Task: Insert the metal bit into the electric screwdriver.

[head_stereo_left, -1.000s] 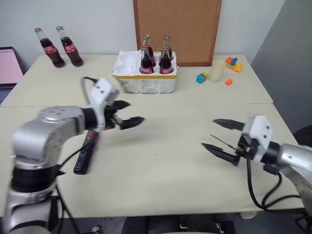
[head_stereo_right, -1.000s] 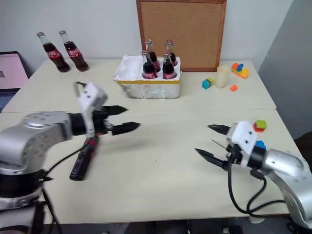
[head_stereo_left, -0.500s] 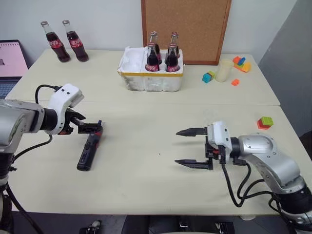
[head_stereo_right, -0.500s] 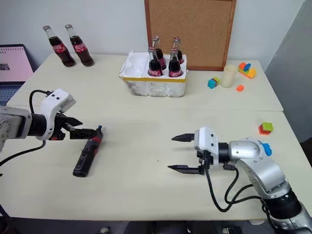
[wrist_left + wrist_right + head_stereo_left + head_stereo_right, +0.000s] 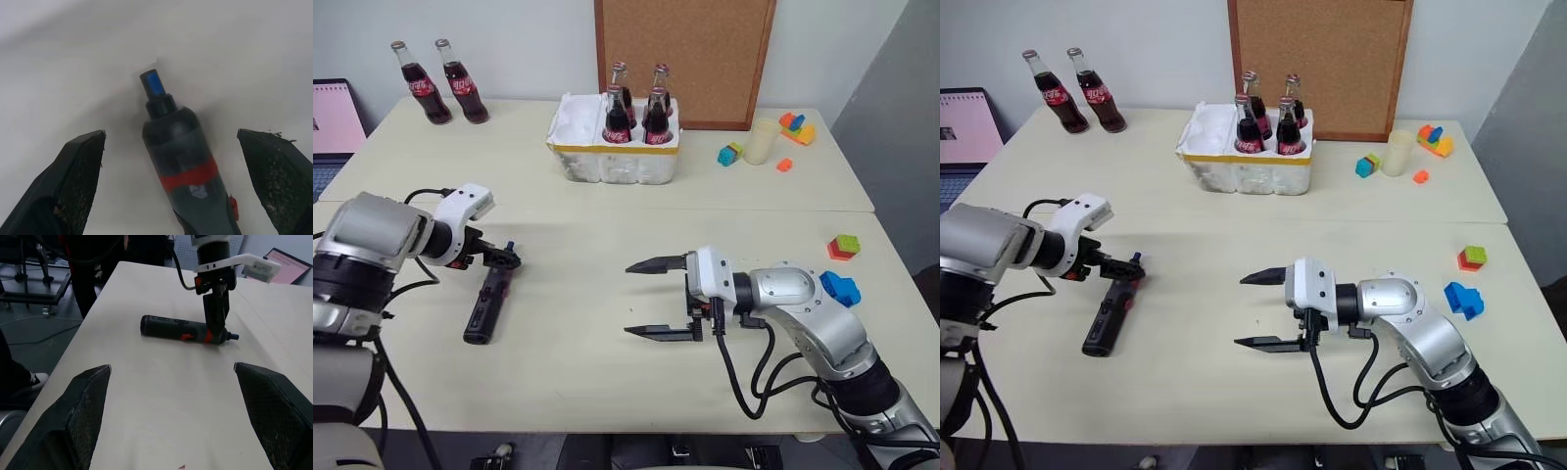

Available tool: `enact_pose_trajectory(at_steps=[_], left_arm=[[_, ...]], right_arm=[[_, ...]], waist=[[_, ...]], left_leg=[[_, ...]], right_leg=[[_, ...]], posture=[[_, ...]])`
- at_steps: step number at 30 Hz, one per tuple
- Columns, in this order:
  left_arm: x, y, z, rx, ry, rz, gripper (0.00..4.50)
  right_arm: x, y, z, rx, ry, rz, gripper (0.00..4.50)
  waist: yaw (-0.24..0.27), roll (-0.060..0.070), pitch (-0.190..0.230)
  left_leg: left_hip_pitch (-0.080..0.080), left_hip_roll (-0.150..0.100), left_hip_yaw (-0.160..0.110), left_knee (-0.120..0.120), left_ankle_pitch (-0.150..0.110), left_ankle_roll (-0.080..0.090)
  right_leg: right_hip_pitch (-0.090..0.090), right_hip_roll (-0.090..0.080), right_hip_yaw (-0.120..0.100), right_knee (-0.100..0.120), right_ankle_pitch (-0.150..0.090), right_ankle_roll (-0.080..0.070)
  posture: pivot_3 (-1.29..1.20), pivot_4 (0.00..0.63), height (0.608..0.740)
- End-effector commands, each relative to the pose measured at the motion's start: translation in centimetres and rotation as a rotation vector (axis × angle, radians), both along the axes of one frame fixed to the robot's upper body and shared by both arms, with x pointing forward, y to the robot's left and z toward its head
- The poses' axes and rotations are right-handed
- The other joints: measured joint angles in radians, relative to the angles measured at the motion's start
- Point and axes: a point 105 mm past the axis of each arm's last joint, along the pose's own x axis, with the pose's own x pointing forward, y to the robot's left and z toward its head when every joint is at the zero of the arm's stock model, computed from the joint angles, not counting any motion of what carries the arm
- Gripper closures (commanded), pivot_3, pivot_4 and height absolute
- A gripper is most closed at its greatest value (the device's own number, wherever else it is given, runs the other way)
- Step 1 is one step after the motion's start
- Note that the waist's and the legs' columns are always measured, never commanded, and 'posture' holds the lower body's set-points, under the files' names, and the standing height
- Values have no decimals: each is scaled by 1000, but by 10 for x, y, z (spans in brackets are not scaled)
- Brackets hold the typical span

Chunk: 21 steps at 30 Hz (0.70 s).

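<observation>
The electric screwdriver (image 5: 487,304) lies flat on the table at the left, black with a red band, its tip pointing away from me. My left gripper (image 5: 505,258) points down over that tip end, open. In the left wrist view its fingers (image 5: 80,171) stand wide on either side of the screwdriver (image 5: 188,171) without touching it. My right gripper (image 5: 627,300) hovers over the middle of the table, pointing left at the screwdriver (image 5: 183,329), open, with nothing between its fingers (image 5: 88,406). The metal bit is out of view.
A white foam crate (image 5: 612,162) with several cola bottles stands at the back centre, below a cork board (image 5: 683,59). Two more bottles (image 5: 435,83) stand back left near a laptop (image 5: 333,122). A cup (image 5: 762,140) and coloured blocks (image 5: 842,245) lie on the right.
My left gripper has swung left and down from above the table to the screwdriver's tip end. My right gripper has moved left toward the table's middle. Both stayed open.
</observation>
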Motion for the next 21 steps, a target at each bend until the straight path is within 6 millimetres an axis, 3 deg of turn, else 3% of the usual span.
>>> enact_pose_trajectory(at_steps=[1, 8, 15, 17, 21], left_arm=[[7, 0, 5, 11, -12, 7, 0], [16, -5, -4, 0, 7, 23, 0], [12, -4, -9, -5, 51, 52, 0], [11, -1, -10, 3, 56, 59, 179], [9, 1, -10, 8, 60, 64, 981]], right_arm=[[-8, 2, 7, 8, -42, 12, 273], [-3, -1, 5, -17, -62, -24, 273], [1, -5, 9, -15, -70, -49, 273], [3, -8, 10, -18, -78, -64, 256], [6, -16, 17, -10, -94, -89, 249]], waist=[[-1, 0, 0], [-1, 0, 0], [-1, 0, 0], [-1, 0, 0], [-2, 0, 0]], left_leg=[[0, 0, 0, 0, 0, 0], [0, 0, 0, 0, 0, 0], [1, 0, 0, 1, 0, 0], [1, 0, 0, 1, 0, 0], [1, 0, 0, 1, 0, 0]], right_leg=[[0, 0, 0, 0, 0, 0], [0, -1, 0, 1, 0, 0], [0, -1, 0, 3, 0, 0], [0, -1, 0, 3, 0, 0], [0, -2, 0, 4, 0, 0]], posture=[[0, 150, 740], [0, 150, 740], [0, 150, 740], [0, 150, 740], [0, 150, 740]])
